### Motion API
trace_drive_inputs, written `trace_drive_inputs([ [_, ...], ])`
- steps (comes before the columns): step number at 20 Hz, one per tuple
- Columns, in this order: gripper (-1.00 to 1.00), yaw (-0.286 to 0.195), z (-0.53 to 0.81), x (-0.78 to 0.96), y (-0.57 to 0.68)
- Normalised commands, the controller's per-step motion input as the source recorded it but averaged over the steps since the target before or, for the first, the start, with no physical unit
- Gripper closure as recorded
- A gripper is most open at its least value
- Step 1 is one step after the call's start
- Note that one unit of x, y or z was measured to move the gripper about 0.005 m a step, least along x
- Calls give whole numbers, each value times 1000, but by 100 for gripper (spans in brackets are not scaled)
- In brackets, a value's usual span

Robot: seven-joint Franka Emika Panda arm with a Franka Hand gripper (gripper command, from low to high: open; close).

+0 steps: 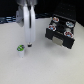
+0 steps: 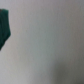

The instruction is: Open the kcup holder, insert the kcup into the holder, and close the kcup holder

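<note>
The kcup (image 1: 20,49) looks light, stiff and tippable; grip its sides. The end effector (image 1: 29,46) hangs just beside it; fingers' spread unclear. The kcup holder (image 1: 61,31) stands open.

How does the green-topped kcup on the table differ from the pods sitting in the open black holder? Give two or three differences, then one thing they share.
The kcup has a green top; the pods have reddish and white tops. The kcup stands alone on the white table, near the hand; the pods sit in the kcup holder. The kcup's side shows; the pods show mainly their tops. Both are small and round.
</note>
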Motion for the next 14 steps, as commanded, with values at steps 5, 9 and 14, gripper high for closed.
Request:
trace_drive_inputs([
  [5, -100, -235, -502, -305, -511],
  [9, -100, -246, -478, -200, -454],
  [14, -100, -251, -350, -35, -261],
])
